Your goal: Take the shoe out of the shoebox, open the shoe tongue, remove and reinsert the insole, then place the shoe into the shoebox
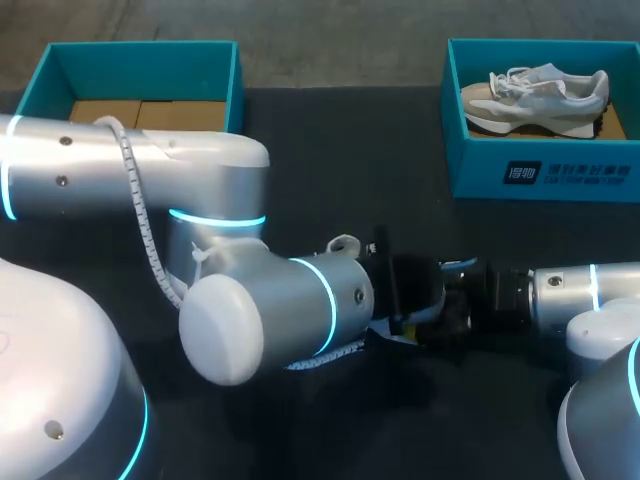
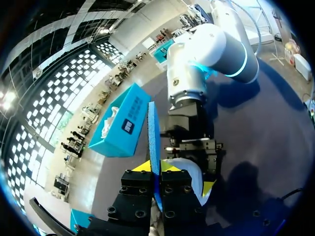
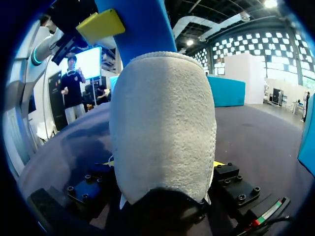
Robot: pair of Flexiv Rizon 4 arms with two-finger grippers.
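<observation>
The thin curved blue insole hangs above the table at lower centre of the head view, where my two arms meet. My left gripper is drawn narrow and pinches the insole edge-on, so the blue strip stands up between its yellow tips. My right gripper stands wider. The heel of a grey-white shoe fills the gap between its fingers, and a yellow tip shows at each side edge, pressed against it.

I count one insole, two shoes and two boxes. One low grey-and-white laced shoe lies on its side in the teal cardboard shoebox at upper right. A second teal box at upper left holds only a brown cardboard liner.

The black tabletop shows as a broad dark strip between the boxes. Both boxes sit against its far edge. My left arm spans the left and centre, and my right arm enters low from the right edge.
</observation>
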